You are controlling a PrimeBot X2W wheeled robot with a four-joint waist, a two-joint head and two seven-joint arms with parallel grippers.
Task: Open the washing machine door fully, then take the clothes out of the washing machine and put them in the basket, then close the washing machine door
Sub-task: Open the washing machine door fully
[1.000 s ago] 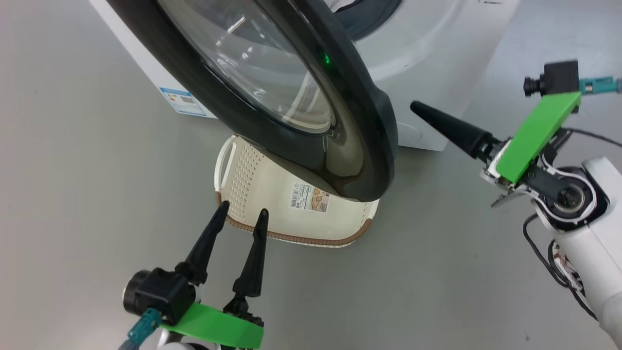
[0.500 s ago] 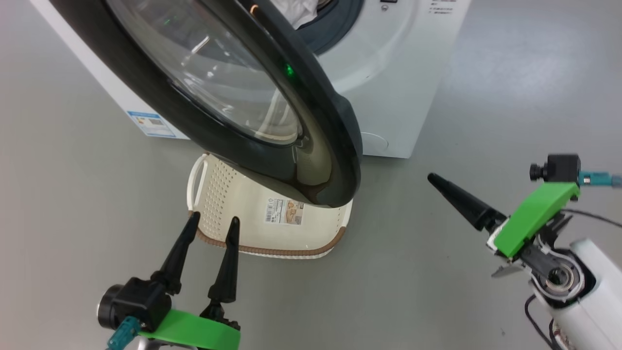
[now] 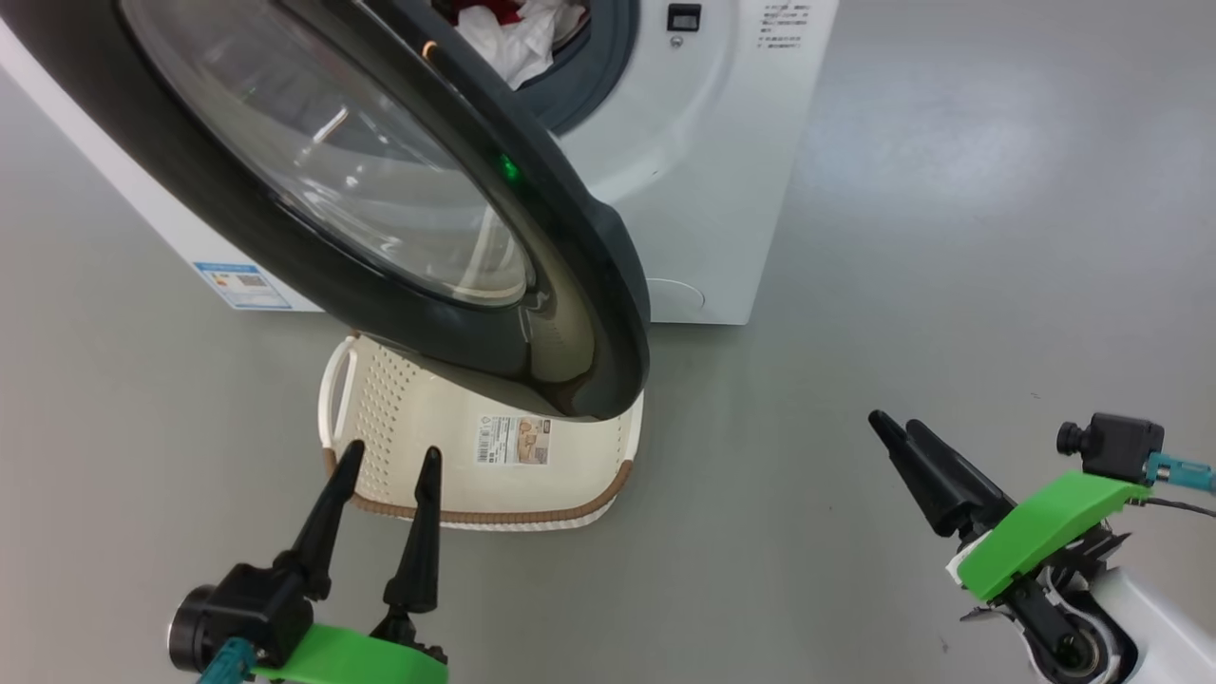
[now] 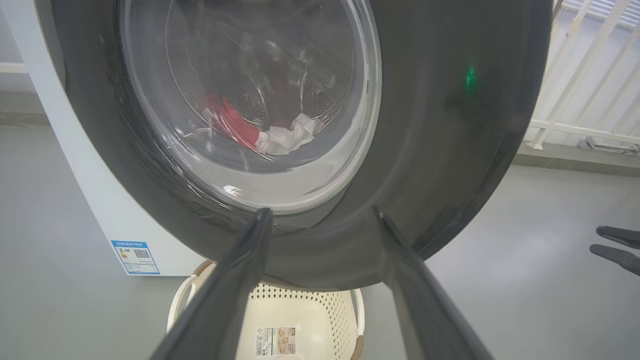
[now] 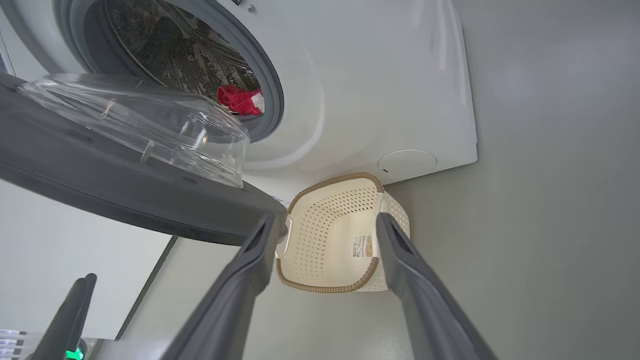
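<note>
The door (image 3: 570, 285) stands swung out over the basket (image 3: 399, 418), covering its far end; the basket sits on the floor (image 3: 902, 237), the washer (image 3: 703, 190) just behind it; the clothes (image 3: 513, 33) (red and white) lie inside the washer; the left gripper (image 3: 394, 448) hovers at the basket's near rim, fingers spread, holding nothing; the right gripper (image 3: 893, 421) hangs well to the basket's right, likewise spread and empty.

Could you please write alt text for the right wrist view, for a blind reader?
A white washing machine stands with its black-rimmed door wide open and red clothes in the drum. An empty cream basket sits on the grey floor, between the dark fingers of the open right gripper.
</note>
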